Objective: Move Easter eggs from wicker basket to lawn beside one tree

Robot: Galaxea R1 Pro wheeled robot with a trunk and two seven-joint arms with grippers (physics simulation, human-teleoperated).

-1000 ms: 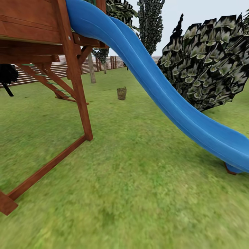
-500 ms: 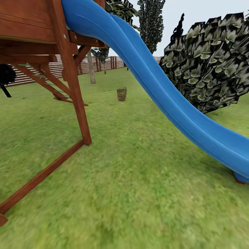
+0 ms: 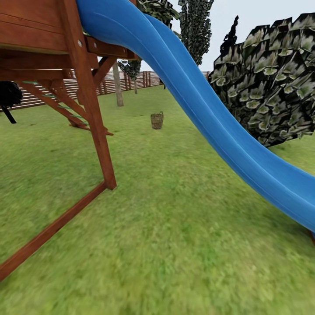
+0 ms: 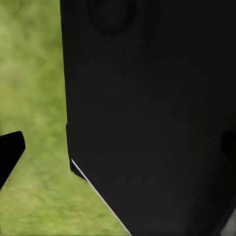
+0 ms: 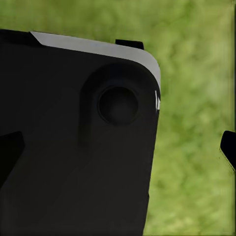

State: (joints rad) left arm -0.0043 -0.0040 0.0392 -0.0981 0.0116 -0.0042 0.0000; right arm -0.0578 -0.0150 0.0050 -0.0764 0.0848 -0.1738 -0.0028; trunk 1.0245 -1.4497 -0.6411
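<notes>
The wicker basket (image 3: 156, 120) stands small and far off on the lawn (image 3: 175, 227), in the gap between the playset post and the blue slide. The Easter eggs are hidden at this distance. A grey-brown tree (image 3: 118, 85) trunk rises beyond the basket, to its left. In the left wrist view my left gripper (image 4: 118, 153) is open, one black fingertip (image 4: 11, 153) at each side of the picture, with grass and a black robot panel beyond. My right gripper (image 5: 118, 150) is open too, its fingertips (image 5: 229, 147) wide apart over grass.
A wooden playset post (image 3: 94, 118) and its ground beam (image 3: 52, 229) stand close on the left. The blue slide (image 3: 210, 118) slants down to the right. A leafy bush (image 3: 271, 83) sits behind it. A slatted fence (image 3: 65, 87) closes the garden at the back.
The whole head view has shifted as the camera moved: the playset post and beam slid left and down, the slide's foot left the picture, and the basket sits slightly further right.
</notes>
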